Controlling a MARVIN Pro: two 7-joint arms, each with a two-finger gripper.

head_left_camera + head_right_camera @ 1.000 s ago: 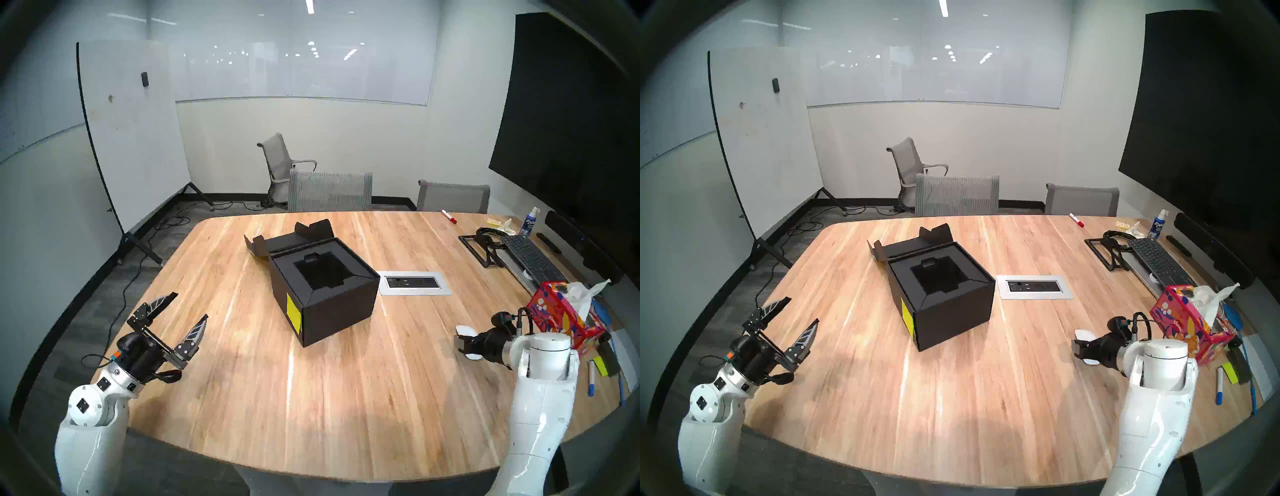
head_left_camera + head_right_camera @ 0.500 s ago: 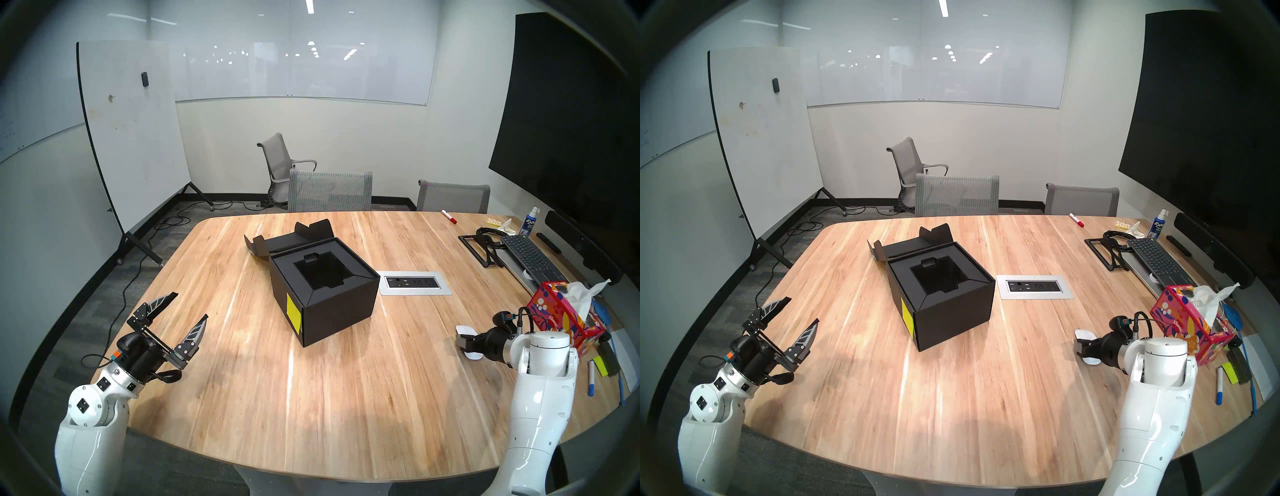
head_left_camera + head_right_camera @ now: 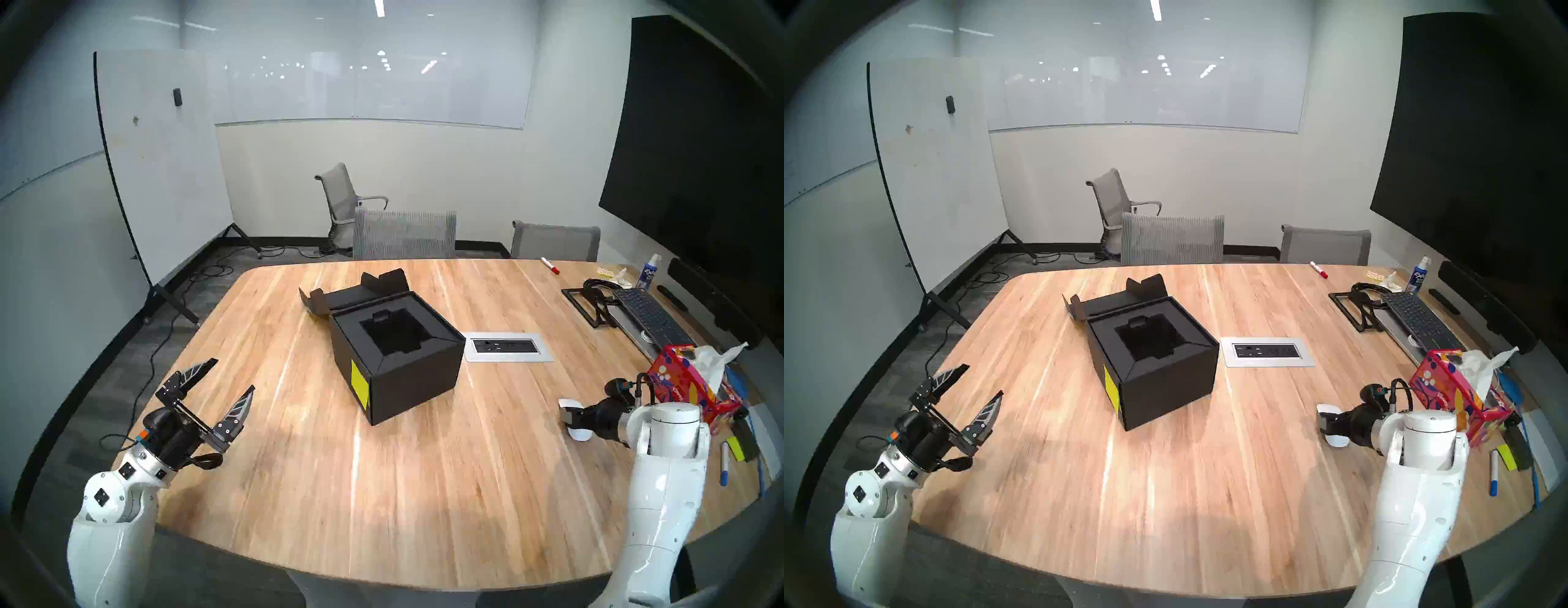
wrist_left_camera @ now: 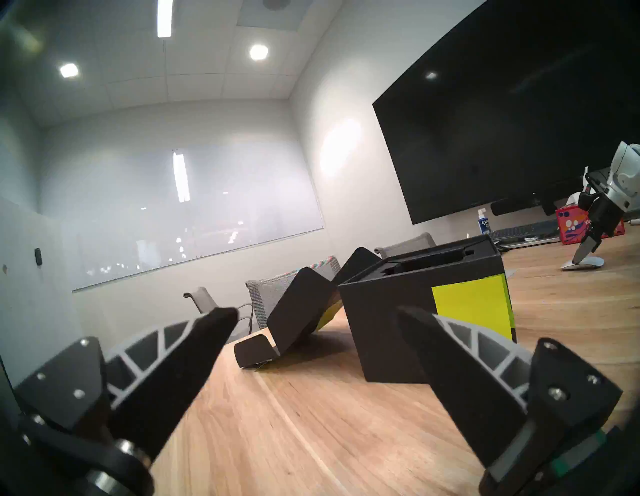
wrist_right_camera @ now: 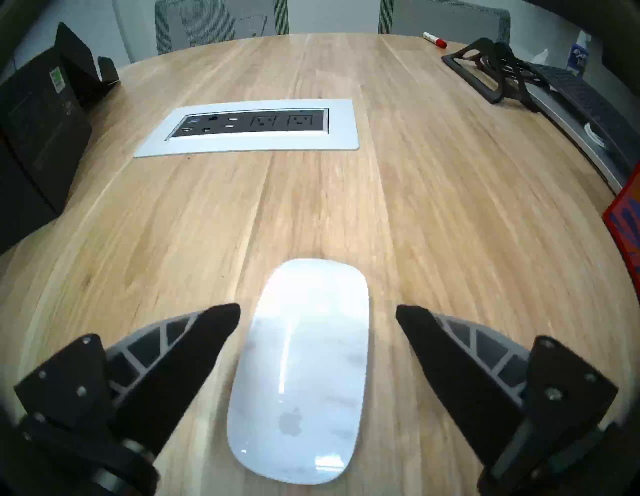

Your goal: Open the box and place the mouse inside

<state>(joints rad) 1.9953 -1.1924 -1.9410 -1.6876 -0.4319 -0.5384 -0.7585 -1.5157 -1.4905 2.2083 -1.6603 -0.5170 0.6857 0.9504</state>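
The black box (image 3: pixel 415 382) stands mid-table with its flap lid (image 3: pixel 339 297) folded back. Its recessed well is bare, and a yellow sticky note (image 3: pixel 359 384) sits on its left face. The box also shows in the left wrist view (image 4: pixel 388 329) and at the left edge of the right wrist view (image 5: pixel 38 138). The white mouse (image 5: pixel 304 363) lies flat on the wood at the right (image 3: pixel 568 403). My right gripper (image 5: pixel 317 307) is open and low over the mouse, one finger on each side, apart from it. My left gripper (image 3: pixel 235 373) hovers open and empty near the table's left edge.
A red floral tissue box (image 3: pixel 687 382) stands just right of my right wrist. Pens and a yellow pad (image 3: pixel 736 450) lie on its near side. A keyboard (image 3: pixel 649 316) and stand are at the far right. A power outlet panel (image 3: pixel 507 347) lies between box and mouse. Chairs line the far edge.
My right wrist has shifted slightly over the mouse. The left arm, the box and the mouse have not moved.
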